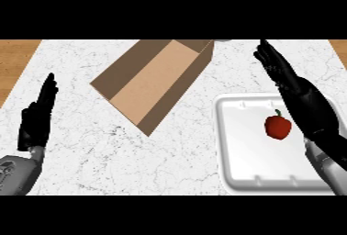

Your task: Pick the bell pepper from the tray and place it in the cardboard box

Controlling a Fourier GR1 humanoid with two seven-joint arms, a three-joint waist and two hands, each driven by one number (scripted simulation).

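A red bell pepper (278, 126) with a green stem lies near the middle of a white tray (251, 156) at the lower right of the counter. An open cardboard box (152, 78) sits up and to the left of the tray, its opening facing up. My right hand (298, 92) reaches up over the tray's right edge, fingers straight and open, just right of the pepper and holding nothing. At the left edge my left hand (37, 119) rests open, fingers pointing up.
The white marbled counter (136, 156) spreads between the box and the tray. Wooden strips (17, 59) show at the far left and far right top corners.
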